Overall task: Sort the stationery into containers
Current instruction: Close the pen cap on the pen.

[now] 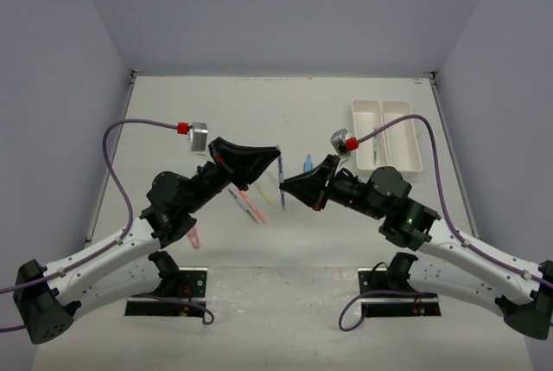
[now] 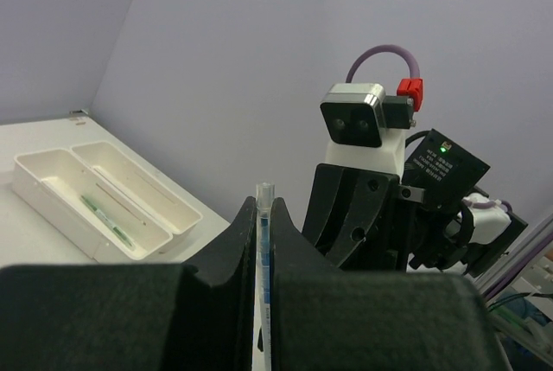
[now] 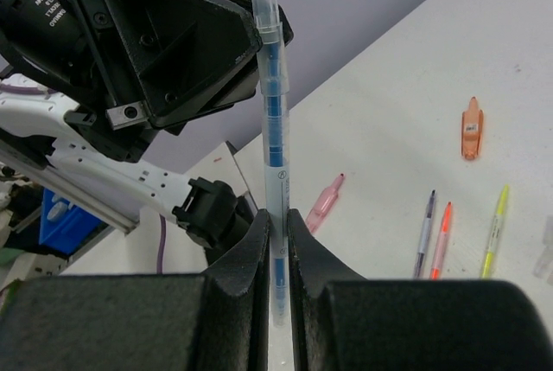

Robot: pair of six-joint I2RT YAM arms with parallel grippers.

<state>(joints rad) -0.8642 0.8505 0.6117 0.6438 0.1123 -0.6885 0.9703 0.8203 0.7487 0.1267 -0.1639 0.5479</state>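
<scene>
A thin blue pen [image 1: 282,182] with a clear barrel hangs above the table's middle, and both grippers are shut on it. My left gripper [image 2: 265,215] pinches one end, whose clear tip [image 2: 264,191] pokes out past the fingers. My right gripper [image 3: 276,226] clamps the pen [image 3: 272,111] near its middle, facing the left gripper [image 3: 199,42]. The two white containers [image 1: 367,120] [image 1: 404,133] lie side by side at the back right. The nearer one [image 2: 34,194] holds a green pen [image 2: 104,220]; the one beside it [image 2: 186,215] looks empty.
Loose stationery lies on the table below the grippers: a pink marker [image 3: 324,201], an orange stub [image 3: 471,129], a grey pen [image 3: 424,233], an orange pen [image 3: 441,237] and a yellow pen [image 3: 493,228]. A blue marker [image 1: 308,163] lies nearer the containers.
</scene>
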